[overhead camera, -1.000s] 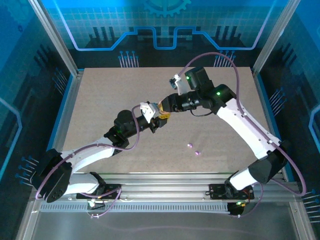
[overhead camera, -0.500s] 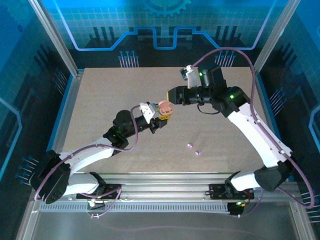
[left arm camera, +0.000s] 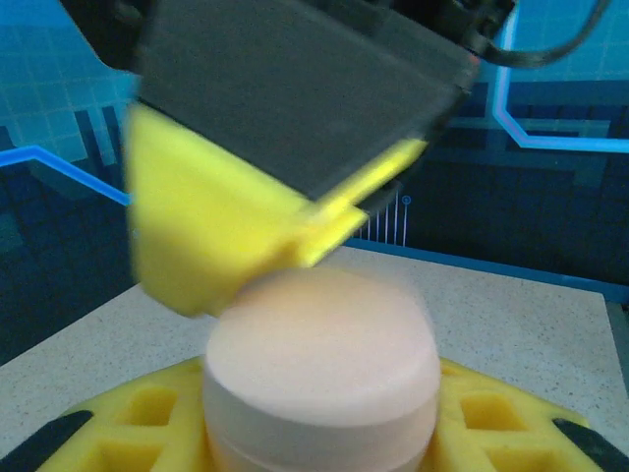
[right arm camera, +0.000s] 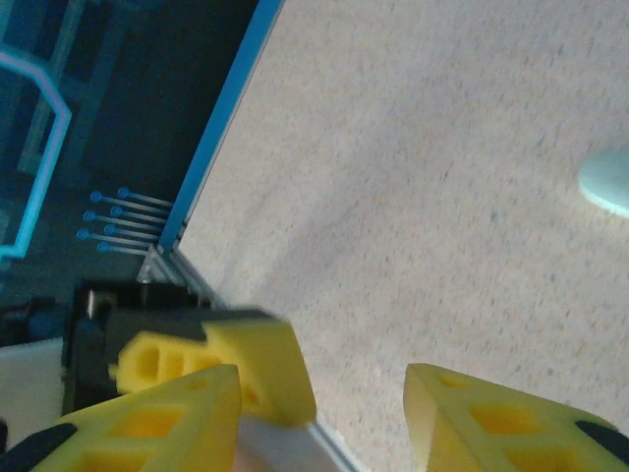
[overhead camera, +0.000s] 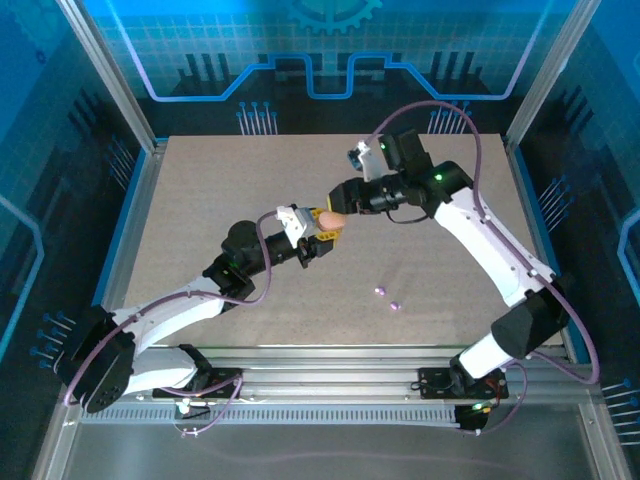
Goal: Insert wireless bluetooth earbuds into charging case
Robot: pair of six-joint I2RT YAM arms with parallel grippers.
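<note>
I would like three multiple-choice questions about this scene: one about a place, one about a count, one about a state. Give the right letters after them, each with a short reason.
1. Where do the lilac earbuds lie?
A. On an arm's cable
B. On the table
C. On top of an arm

2. How many lilac earbuds are there?
A. One
B. Two
C. Four

3. What is the state of the left gripper?
A. Open and empty
B. Shut on an earbud
C. Shut on the peach case

Answers:
1 B: they rest on the bare surface.
2 B: the top view shows two, close together.
3 C: the left wrist view shows the case between its fingers.
</note>
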